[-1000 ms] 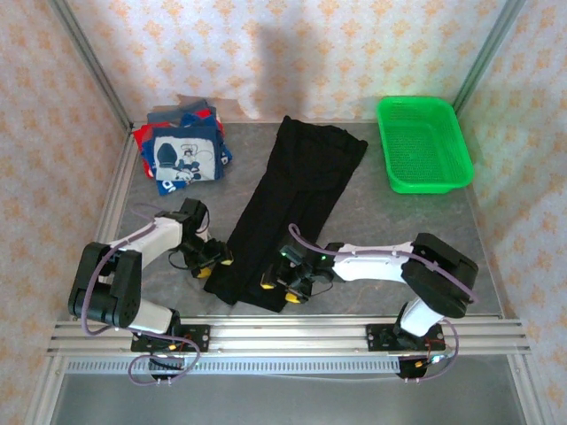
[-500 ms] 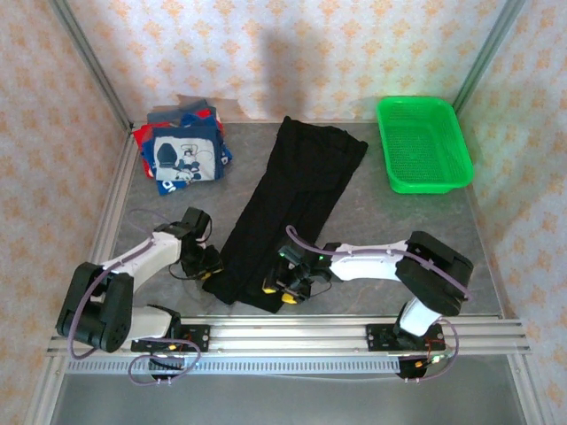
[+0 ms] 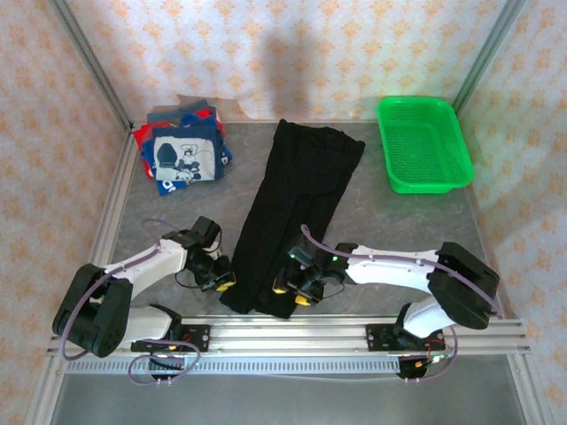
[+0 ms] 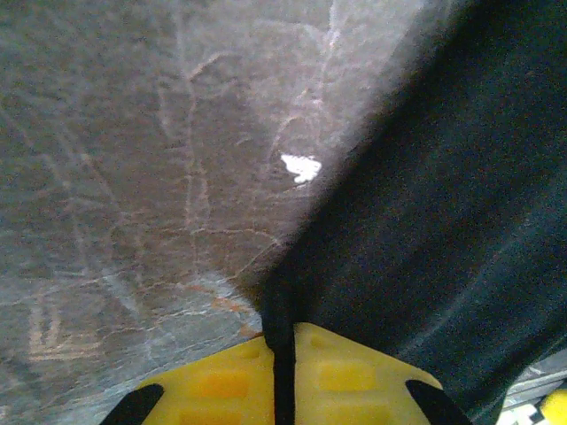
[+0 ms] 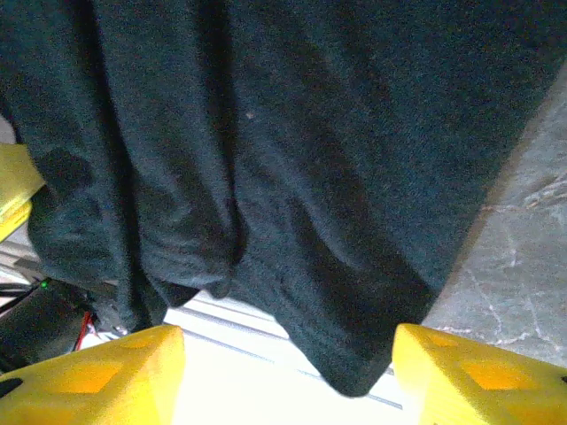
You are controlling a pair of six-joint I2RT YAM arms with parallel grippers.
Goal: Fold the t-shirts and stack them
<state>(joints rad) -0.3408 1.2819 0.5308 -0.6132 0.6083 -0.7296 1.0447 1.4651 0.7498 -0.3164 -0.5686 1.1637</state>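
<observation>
Black t-shirt (image 3: 297, 199) is folded into a long strip on the grey table (image 3: 399, 230), left of the green basket (image 3: 429, 186). Far end sits level with the basket; the strip slants nearer and further left from it. Left gripper (image 3: 220, 282) (image 4: 282, 341) is at the strip's near end, on the side away from the basket, with yellow fingers (image 4: 354, 376) pressed almost together and a thin fold of the shirt's edge pinched between them. Right gripper (image 3: 291, 290) (image 5: 283, 341) is at the same end, basket side, with fingers spread wide; hem hangs loose between them, nothing gripped. Stacked tees lie well left of the basket, beyond the strip: navy tee (image 3: 184, 158) with white cartoon print on top, red and grey edges beneath.
</observation>
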